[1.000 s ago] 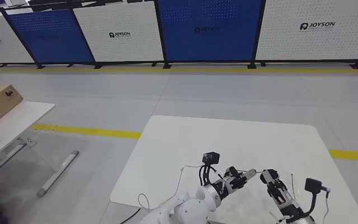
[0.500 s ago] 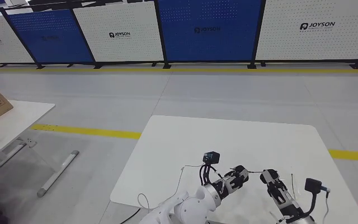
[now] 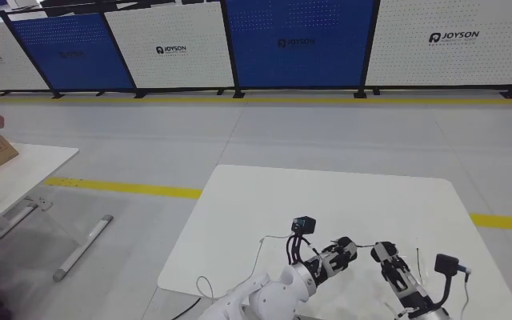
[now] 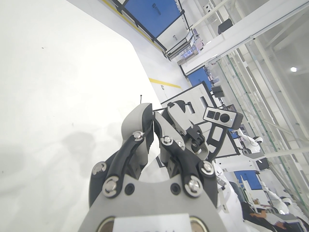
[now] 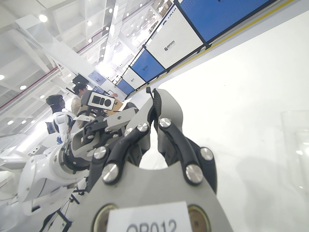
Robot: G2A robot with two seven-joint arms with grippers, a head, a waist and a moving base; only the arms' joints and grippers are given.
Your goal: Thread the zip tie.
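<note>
White tabletop [image 3: 336, 192] is carrying the job, and everything is centring on the zip tie [image 5: 149, 90], which is seemingly being held clear of the surface.

Nearest, the left fingers [image 4: 135, 124] are pressing fully together on 1 end of the zip tie, with a thin black tip sticking out past them. At the zip tie's other end, the right fingers [image 5: 169, 107] are likewise clamping tight, with a small black end, seemingly the head, poking out beyond their tips. A short run of strap is stretching between the 2 pairs, which are sitting near each other without touching.

By my reading, the threading step is only getting under way: both ends are being gripped, but the tail is not yet entering the head. The next move is calling for the right fingers to open and let go of their end, with the left ones keeping hold.

Far beyond the zip tie, a yellow line [image 3: 120, 187] is crossing the floor [image 3: 160, 136], and blue and white panels [image 3: 300, 40] are standing behind it.
</note>
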